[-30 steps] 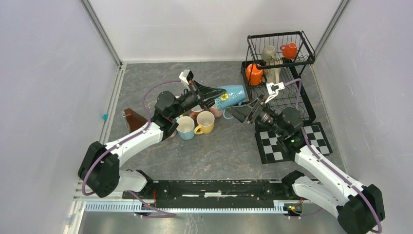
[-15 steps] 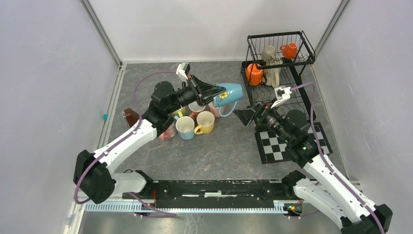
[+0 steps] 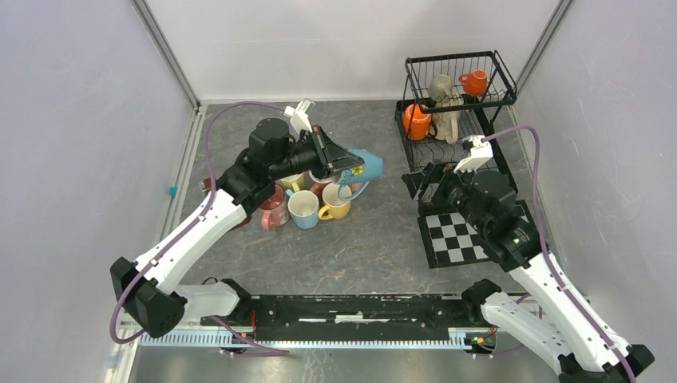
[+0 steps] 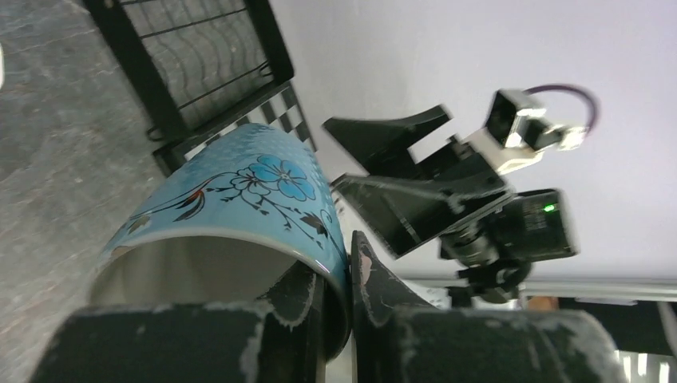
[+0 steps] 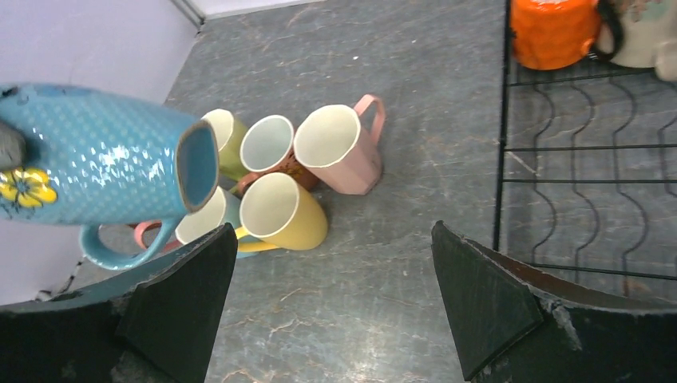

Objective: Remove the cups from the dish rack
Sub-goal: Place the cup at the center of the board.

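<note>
- Several unloaded mugs stood bunched on the grey table, mouths up. They were nearer your left arm than your right.
- High above the far right edge of that bunch, your left claw was pinched shut on the rim of the light blue floral mug, one finger inside the mouth and one outside.
- That mug lay on its side, long axis running left to right, base toward the rack and handle hanging down. There was bare table beside the yellow mug, so I'd judge the set-down turned on tipping it upright there.
- Your right claw was spread to its widest and held nothing. It stood apart from the blue mug, by the rack's near edge above the checkered mat.
- Farthest off, the dish rack held four cups: an orange mug and a cream mug below, a grey-olive mug and a second orange mug above. Your right arm was the nearer to them.
- A second earlier, the blue mug was closer to the rack; it had since moved left. Your right claw, then narrower and just beside the mug's base, had backed off and opened.
</note>
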{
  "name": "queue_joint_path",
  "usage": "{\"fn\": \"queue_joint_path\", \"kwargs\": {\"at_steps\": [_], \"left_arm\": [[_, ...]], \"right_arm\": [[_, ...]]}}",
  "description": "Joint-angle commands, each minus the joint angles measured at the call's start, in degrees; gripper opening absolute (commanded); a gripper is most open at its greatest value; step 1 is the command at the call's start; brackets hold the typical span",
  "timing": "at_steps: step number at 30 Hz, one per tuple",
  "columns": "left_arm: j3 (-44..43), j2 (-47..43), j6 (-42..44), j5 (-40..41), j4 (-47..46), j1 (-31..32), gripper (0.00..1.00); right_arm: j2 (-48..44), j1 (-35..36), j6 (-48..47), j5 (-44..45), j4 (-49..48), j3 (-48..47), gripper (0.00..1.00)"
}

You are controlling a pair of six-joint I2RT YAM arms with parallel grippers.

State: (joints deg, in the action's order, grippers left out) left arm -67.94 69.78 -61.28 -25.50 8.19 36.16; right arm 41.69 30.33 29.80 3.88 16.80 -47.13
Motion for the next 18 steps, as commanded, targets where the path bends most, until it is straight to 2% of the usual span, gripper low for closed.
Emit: {"fn": "queue_joint_path", "kwargs": {"at_steps": [1,9,14,18], "left_arm": [[-8.3,1.52,13.23,3.51,11.59,2.59,0.02],[-18.74,10.52,22.86,14.41,25.73,9.55,0.02],[-24.31,17.46,23.7,21.97,30.78,13.18,0.02],[-27.59,22.49,23.23,28.06,31.43,16.19,0.02]], "right_arm": [[0.08,-0.03,-3.05,6.0,5.09,-5.82,0.98],[0.59,-0.07,-4.07,9.83,9.32,-10.11,0.98],[0.34,-0.01,-3.51,11.71,10.4,-12.76,0.98],[0.84,-0.01,-3.56,11.83,10.79,-14.13,0.98]]}}
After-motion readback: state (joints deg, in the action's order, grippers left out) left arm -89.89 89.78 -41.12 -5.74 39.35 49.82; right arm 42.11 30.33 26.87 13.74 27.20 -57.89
